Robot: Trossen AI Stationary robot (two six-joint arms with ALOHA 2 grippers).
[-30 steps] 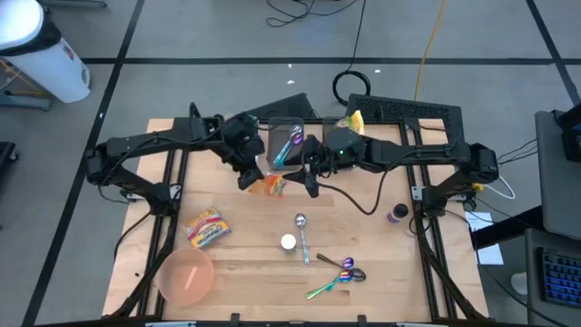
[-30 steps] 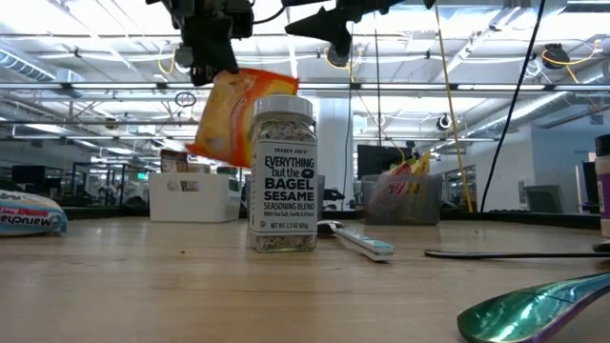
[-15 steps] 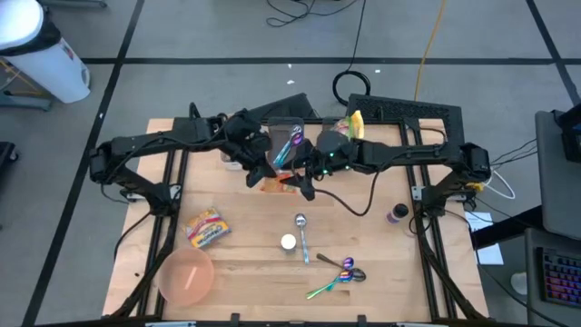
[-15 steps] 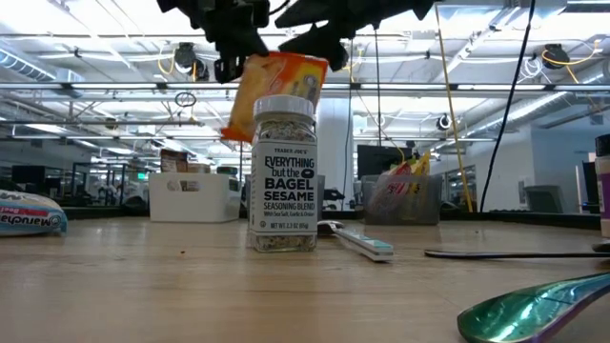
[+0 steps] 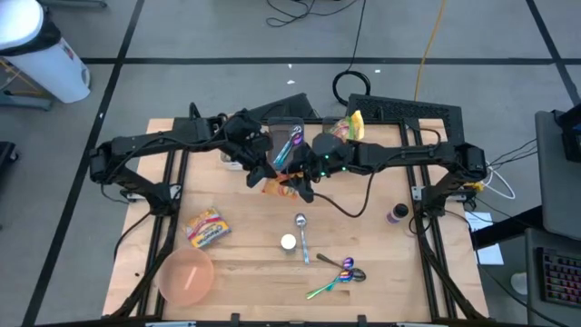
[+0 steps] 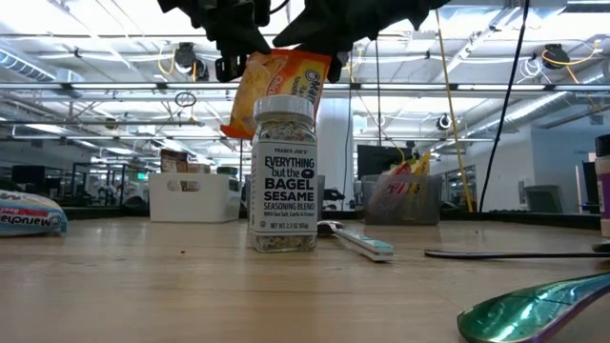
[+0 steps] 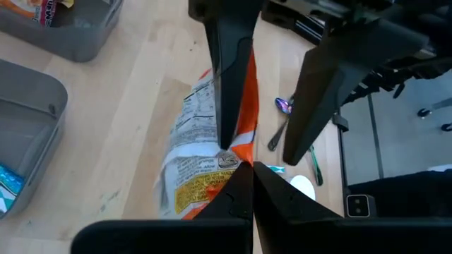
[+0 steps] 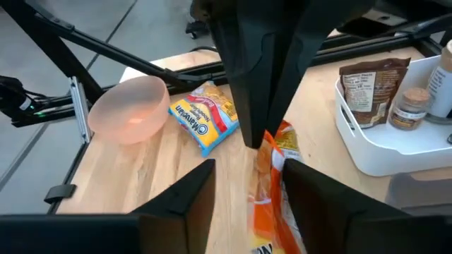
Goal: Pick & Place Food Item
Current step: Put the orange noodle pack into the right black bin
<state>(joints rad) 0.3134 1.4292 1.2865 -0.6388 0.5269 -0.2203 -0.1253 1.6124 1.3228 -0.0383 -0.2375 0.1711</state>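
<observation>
Both grippers are meeting on the orange snack bag, hanging above mid-table. Left gripper is pinching the bag's edge, fingers fully together. Right gripper is straddling the opposite end (fingers apart on either side, contact unclear). Seasoning jar is standing upright below.

high: straight down, far | low: tabletop level, near jar | wrists: close, share orange packet
</observation>
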